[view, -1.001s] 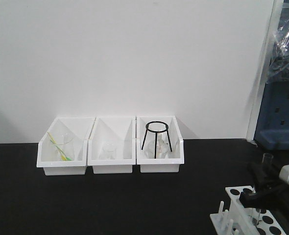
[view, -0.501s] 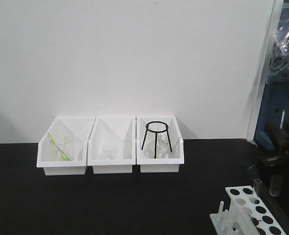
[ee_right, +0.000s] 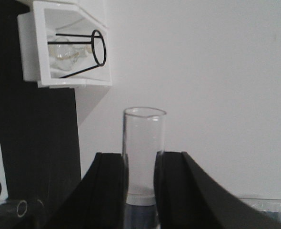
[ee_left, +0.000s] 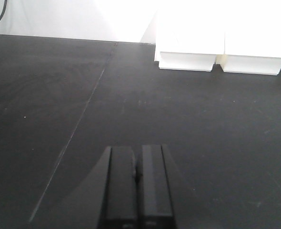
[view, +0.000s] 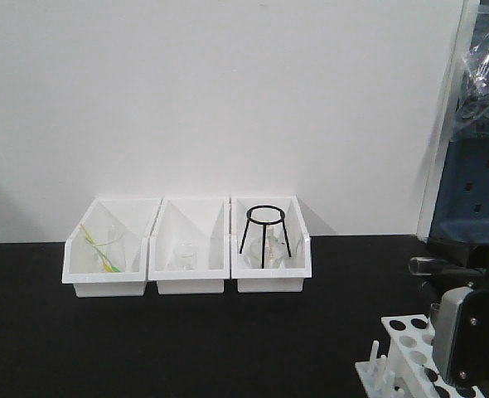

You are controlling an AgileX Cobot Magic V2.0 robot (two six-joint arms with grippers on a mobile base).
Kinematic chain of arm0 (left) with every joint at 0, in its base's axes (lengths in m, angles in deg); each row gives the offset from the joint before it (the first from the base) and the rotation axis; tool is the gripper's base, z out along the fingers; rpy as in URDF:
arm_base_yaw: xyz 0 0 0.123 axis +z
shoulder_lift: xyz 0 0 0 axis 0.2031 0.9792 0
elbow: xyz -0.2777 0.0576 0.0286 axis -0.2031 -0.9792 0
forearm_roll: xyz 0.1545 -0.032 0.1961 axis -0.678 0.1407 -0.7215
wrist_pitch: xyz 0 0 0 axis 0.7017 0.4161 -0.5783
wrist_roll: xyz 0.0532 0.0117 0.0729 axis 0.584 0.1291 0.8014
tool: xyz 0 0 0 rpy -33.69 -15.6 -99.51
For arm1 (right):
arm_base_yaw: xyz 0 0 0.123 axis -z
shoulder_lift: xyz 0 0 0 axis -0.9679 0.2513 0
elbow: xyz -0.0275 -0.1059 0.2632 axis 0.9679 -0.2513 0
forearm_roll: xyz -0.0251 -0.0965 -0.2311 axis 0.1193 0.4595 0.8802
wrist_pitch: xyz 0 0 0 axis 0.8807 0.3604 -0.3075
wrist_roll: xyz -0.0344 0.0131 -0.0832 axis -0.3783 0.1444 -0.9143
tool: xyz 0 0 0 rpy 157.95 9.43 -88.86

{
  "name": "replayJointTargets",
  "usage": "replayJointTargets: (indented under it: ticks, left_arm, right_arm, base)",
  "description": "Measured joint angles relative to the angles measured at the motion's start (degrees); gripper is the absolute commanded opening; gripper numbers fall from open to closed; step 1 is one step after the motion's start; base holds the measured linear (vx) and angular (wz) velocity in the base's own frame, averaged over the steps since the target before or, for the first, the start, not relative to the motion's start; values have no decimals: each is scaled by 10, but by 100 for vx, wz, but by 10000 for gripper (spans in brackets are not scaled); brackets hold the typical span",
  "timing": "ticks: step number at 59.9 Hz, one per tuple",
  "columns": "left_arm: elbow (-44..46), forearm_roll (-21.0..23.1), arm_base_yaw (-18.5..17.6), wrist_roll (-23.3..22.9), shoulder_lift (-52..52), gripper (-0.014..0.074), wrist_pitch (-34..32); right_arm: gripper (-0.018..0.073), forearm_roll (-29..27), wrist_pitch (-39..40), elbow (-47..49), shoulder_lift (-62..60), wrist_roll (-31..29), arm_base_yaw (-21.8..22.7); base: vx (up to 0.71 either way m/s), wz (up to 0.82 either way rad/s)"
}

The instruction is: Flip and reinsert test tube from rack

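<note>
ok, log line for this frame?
phase: flip | right gripper: shut on test tube, clear of rack | left gripper: shut, empty

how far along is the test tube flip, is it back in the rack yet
Done: the slender clear glass test tube is out of the small white plastic rack, clamped in the right gripper. In hand: the flip; the front view shows it lying roughly sideways. Left: finish turning it and reinsert it in a hole. The left gripper is shut, holding nothing.

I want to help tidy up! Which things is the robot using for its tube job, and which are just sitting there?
For the job: test tube, rack, right gripper.
Just sitting: three white bins, black tripod, beakers.
</note>
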Motion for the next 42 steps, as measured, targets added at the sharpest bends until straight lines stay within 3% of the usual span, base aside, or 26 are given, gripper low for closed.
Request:
replayJointTargets:
  ticks: [11, 16, 20, 27, 31, 36, 42]
  left_arm:
    - [0, 0, 0, 0, 0, -6, 0]
    - [0, 0, 0, 0, 0, -6, 0]
    - [0, 0, 0, 0, 0, -6, 0]
    - [0, 0, 0, 0, 0, -6, 0]
    - [0, 0, 0, 0, 0, -6, 0]
    - [0, 0, 0, 0, 0, -6, 0]
    - [0, 0, 0, 0, 0, -6, 0]
  right_arm:
    - [-11, 10, -11, 2, 0, -8, 0]
    - [-11, -28, -11, 2, 0, 19, 0]
    - [-11, -139, -4, 2, 0, 83, 0]
    - [-10, -425, 22, 1, 0, 231, 4]
    - [-9, -549, 55, -8, 0, 270, 5]
    - [-9, -639, 136, -41, 0, 288, 6]
    - [-9, -662, 250, -91, 8, 309, 6]
  base:
    - [0, 0]
    - [0, 0]
    - [0, 0]
    - [0, 0]
    - [0, 0]
    - [0, 0]
    - [0, 0]
